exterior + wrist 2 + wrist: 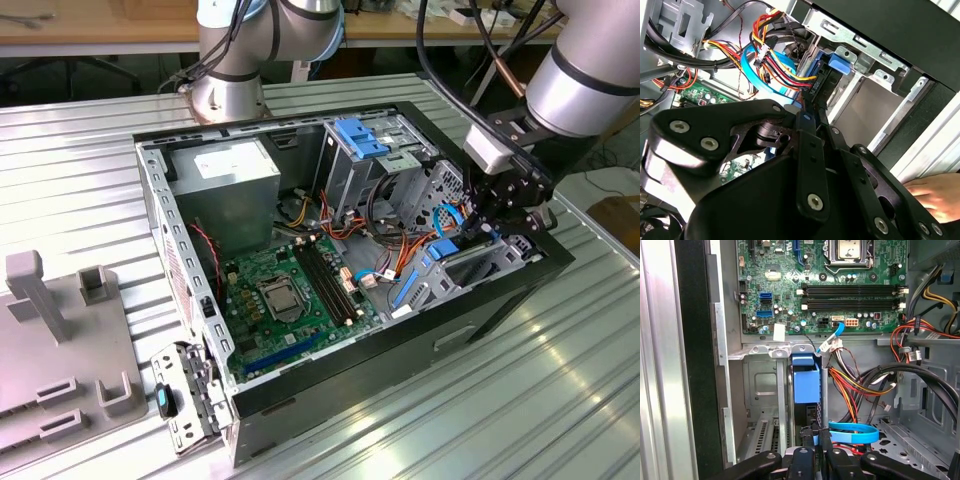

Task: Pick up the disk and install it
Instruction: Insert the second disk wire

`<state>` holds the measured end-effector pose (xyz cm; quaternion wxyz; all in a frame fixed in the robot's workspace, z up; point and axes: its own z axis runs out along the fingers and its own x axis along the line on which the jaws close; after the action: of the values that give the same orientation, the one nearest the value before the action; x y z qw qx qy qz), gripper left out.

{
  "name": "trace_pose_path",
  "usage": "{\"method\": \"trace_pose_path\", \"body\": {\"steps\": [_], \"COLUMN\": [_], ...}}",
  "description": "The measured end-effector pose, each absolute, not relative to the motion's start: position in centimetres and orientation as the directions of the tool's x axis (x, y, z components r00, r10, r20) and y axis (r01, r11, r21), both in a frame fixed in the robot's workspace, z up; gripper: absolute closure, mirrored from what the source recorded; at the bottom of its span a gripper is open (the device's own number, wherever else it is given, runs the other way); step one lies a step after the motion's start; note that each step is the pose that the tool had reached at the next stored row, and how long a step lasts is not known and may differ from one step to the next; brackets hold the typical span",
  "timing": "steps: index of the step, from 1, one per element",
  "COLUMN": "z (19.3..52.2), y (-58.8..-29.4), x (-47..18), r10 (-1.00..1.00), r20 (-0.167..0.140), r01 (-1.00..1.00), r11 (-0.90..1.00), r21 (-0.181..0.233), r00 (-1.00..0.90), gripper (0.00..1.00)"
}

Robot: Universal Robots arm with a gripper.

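Observation:
The disk [466, 254], a dark slab with blue rails, stands on edge in the metal drive bay [867, 97] at the corner of the open computer case [150, 190] on the exterior view's right. My gripper [497, 222] is lowered into that corner and is shut on the disk. In the second wrist view the black fingers [812, 145] meet on the disk's dark end [822, 85], just below its blue tab [838, 63]. The first wrist view shows the disk's blue rail [805, 382] sitting in the bay [760, 390] ahead of the gripper [815, 437].
Coloured power cables [782, 62] and a blue flat cable [852, 432] run close beside the bay. The motherboard [290, 290], a grey box with a white label [230, 175] and a light-blue bracket [360, 135] fill the case. A hand [935, 192] rests outside the case. A grey fixture [60, 340] stands at the exterior view's left.

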<state>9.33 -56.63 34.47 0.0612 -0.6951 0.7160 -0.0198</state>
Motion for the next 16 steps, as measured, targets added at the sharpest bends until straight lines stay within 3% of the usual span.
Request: {"method": "trace_pose_path", "body": {"steps": [16], "z": [34.24], "y": [-56.63], "x": [9.33], "r10": [-0.998], "r20": [-0.064], "r01": [-0.993], "r11": [0.033], "r21": [-0.113], "r00": [-0.026], "gripper": [0.84]}}
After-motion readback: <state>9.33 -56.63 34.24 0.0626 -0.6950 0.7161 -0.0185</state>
